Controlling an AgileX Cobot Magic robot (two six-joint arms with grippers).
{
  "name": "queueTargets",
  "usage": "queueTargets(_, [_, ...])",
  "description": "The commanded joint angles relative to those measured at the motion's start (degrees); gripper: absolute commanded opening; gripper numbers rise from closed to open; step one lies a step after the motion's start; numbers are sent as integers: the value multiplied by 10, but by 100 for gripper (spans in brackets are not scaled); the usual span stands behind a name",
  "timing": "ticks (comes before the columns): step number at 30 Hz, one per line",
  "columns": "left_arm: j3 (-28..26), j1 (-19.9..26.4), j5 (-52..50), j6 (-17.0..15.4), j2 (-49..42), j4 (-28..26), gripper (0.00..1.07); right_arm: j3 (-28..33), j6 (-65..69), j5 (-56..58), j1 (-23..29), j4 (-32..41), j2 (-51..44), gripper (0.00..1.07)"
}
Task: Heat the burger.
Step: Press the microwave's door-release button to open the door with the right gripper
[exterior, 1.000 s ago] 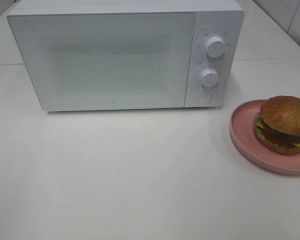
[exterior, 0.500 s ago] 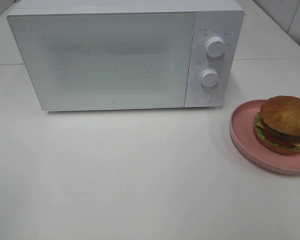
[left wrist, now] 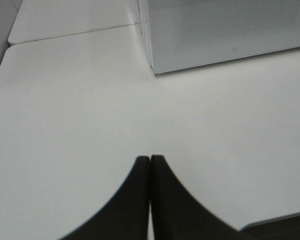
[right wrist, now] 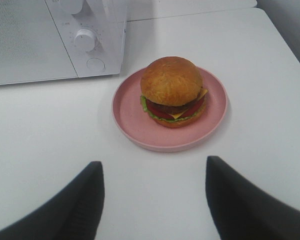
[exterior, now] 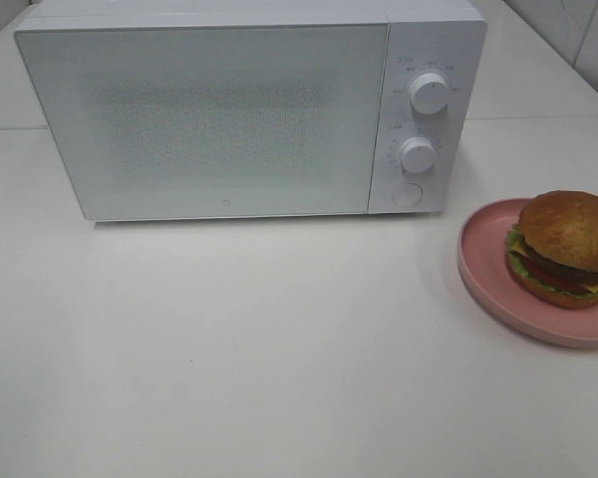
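Note:
The burger [exterior: 566, 249] [right wrist: 173, 92], with a golden-brown bun, lettuce, cheese and tomato, sits on a pink plate [exterior: 483, 274] [right wrist: 132, 120] at the right edge of the white table. A white microwave [exterior: 249, 110] with its door closed stands at the back. Neither gripper shows in the exterior high view. In the right wrist view my right gripper [right wrist: 154, 197] is open, its dark fingers spread wide, a short way back from the plate with nothing between them. In the left wrist view my left gripper [left wrist: 150, 165] is shut and empty over bare table, near the microwave's corner [left wrist: 152, 70].
The microwave has two round knobs [exterior: 429, 92] [exterior: 418, 154] and a round button [exterior: 407, 194] on its right panel. A seam between table sections [exterior: 538, 118] runs behind it. Open white table [exterior: 279, 349] lies in front of the microwave.

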Motion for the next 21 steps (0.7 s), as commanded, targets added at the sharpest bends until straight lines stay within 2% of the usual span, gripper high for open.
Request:
queueTargets(1, [-1, -1, -6, -1, -11, 0, 0, 0, -1, -6, -1, -3, -10, 58])
queueTargets(21, [-1, -1, -6, -1, -11, 0, 0, 0, -1, -6, -1, -3, -10, 58])
